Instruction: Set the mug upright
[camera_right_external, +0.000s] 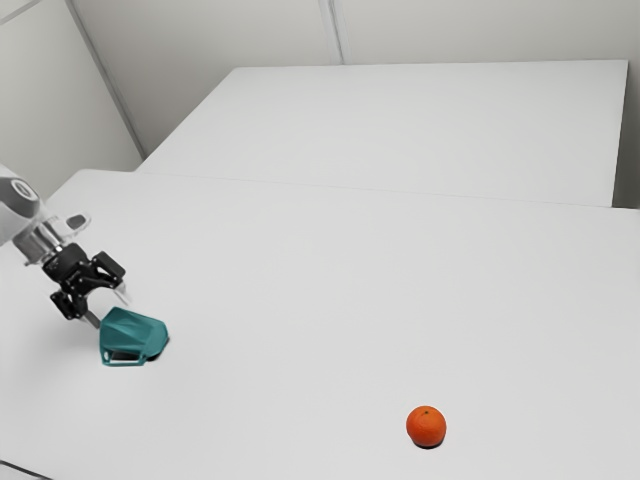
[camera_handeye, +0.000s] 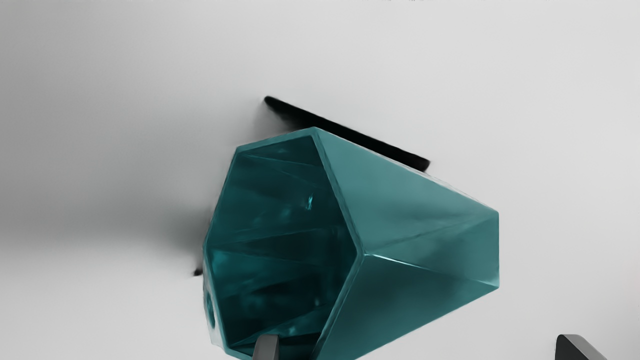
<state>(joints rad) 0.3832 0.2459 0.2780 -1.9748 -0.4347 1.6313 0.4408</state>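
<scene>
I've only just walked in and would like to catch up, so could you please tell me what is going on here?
The Franka arm's black two-finger gripper is at the teal faceted mug, which lies on its side on the white table. The gripper is open and has no hold on the mug; one fingertip shows over the mug's mouth. The mug has yet to be set upright. An orange sits well apart from them.

Teal mug (camera_handeye: 415, 225) on its side, open fingers (camera_handeye: 266, 349) near
</scene>
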